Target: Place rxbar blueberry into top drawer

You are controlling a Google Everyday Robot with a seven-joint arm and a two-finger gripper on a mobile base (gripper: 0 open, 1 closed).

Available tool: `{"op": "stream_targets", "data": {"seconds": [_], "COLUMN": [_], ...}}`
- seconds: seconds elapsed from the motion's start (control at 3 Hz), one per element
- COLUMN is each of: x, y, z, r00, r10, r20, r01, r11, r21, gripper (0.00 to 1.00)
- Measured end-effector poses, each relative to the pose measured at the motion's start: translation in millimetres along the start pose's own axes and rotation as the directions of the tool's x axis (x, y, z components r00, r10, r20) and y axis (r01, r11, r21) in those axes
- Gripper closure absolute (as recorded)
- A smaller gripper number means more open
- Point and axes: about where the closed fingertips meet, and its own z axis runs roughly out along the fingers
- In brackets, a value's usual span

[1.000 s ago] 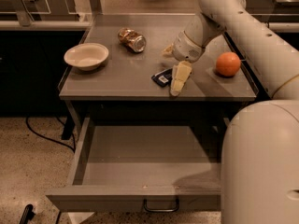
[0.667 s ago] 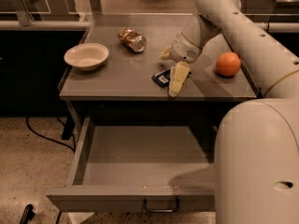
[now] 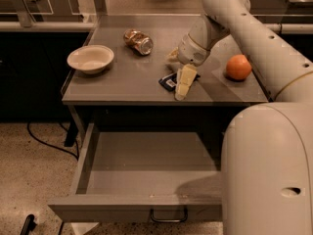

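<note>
The rxbar blueberry (image 3: 168, 82), a dark navy wrapper with a white patch, lies flat on the grey table top (image 3: 122, 82) near its front edge. My gripper (image 3: 178, 69) is down at the table right over the bar's right end. One cream finger (image 3: 184, 81) crosses in front of the bar and hides part of it. The other finger (image 3: 172, 56) shows further back, so the gripper is open and holds nothing. The top drawer (image 3: 146, 180) is pulled out below the table and is empty, its dark handle (image 3: 168, 216) at the front.
A white bowl (image 3: 90, 58) sits at the table's left. A shiny gold-brown can (image 3: 138, 41) lies at the back. An orange (image 3: 238, 67) sits at the right. My white arm and body (image 3: 269, 170) fill the right side, beside the drawer.
The gripper has shifted slightly to the left over the bar. The bar, the drawer and the other things have not moved.
</note>
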Motion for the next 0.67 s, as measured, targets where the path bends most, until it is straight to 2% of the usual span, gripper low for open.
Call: {"op": "stream_targets", "data": {"seconds": [0.33, 0.67], "x": [0.0, 0.0], "y": [0.0, 0.0], "z": [0.0, 0.0], "r00": [1.0, 1.0], "r10": [0.0, 0.0], "r20": [0.0, 0.0], "r01": [0.0, 0.0], "r11": [1.0, 1.0], "r21": [0.0, 0.0], "gripper": [0.15, 0.39]}}
